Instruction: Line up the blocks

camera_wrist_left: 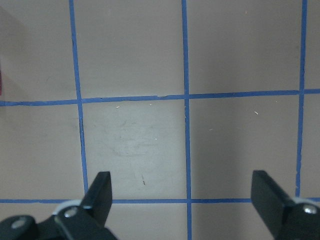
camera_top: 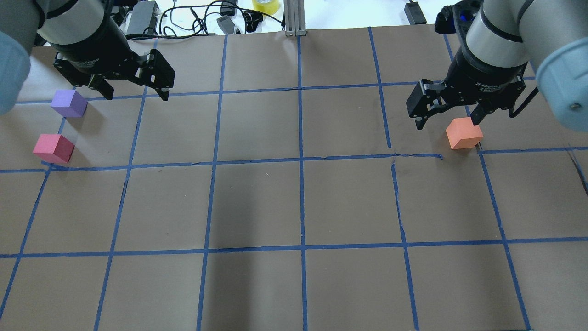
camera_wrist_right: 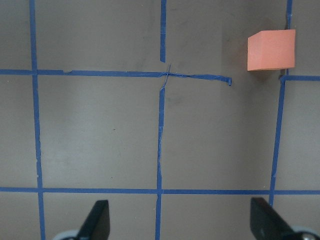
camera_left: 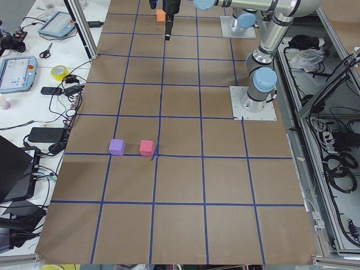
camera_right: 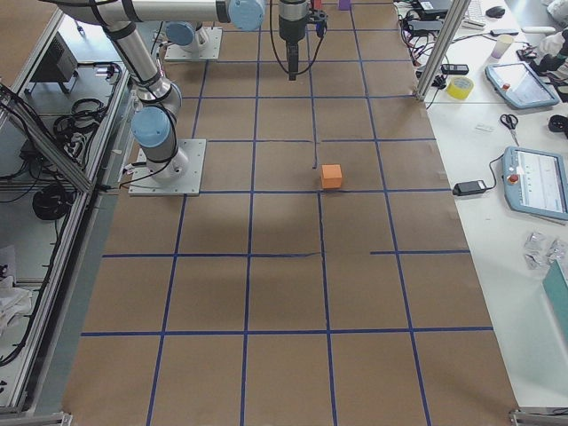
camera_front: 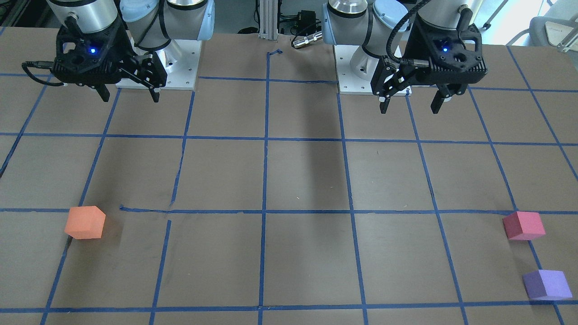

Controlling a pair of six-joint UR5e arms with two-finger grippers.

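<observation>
Hovering wide open and empty, the left gripper [camera_front: 410, 106] and right gripper [camera_front: 131, 95] are each waiting on its own side of the middle tape line [camera_front: 264, 180] — probably to serve the blocks lying there: the orange block [camera_front: 85, 222] far on the robot's right of it, the pinkish-red block [camera_front: 524, 225] and purple block [camera_front: 547, 284], near together, far on its left.

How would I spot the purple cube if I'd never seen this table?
Start at the brown table crossed by blue tape, at the robot's left end. Two cubes sit there, apart; the purple block lies farther from the robot than the pinkish-red block.
</observation>
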